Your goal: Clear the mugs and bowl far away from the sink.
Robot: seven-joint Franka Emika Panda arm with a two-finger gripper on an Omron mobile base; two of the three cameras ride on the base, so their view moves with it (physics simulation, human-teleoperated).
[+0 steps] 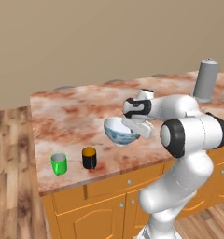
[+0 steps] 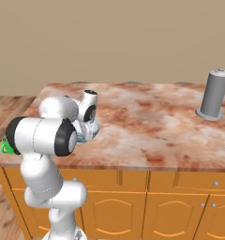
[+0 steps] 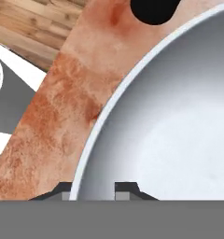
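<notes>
Straddling the bowl (image 3: pixel 179 121) rim, my gripper (image 3: pixel 93 189) has one fingertip inside, one outside; can't tell whether it's pinching or letting go. Bowl sits mid-counter (image 1: pixel 67 116), w/ black mug (image 1: pixel 89 158) & green mug (image 1: pixel 59 164) near the front edge. Risk: thin rim slips, bowl tips.

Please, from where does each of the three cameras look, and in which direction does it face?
Left base view: behind the arm, left; faces forward-down over the reddish marble counter; white arm rises lower right, hand at the pale blue-white bowl.
Right base view: behind, right; same counter; arm lower left.
Hand view: on the hand, looking into the bowl; finger tips straddle its rim.
Shared: both base views show the bright green mug and grey cylinder.
</notes>
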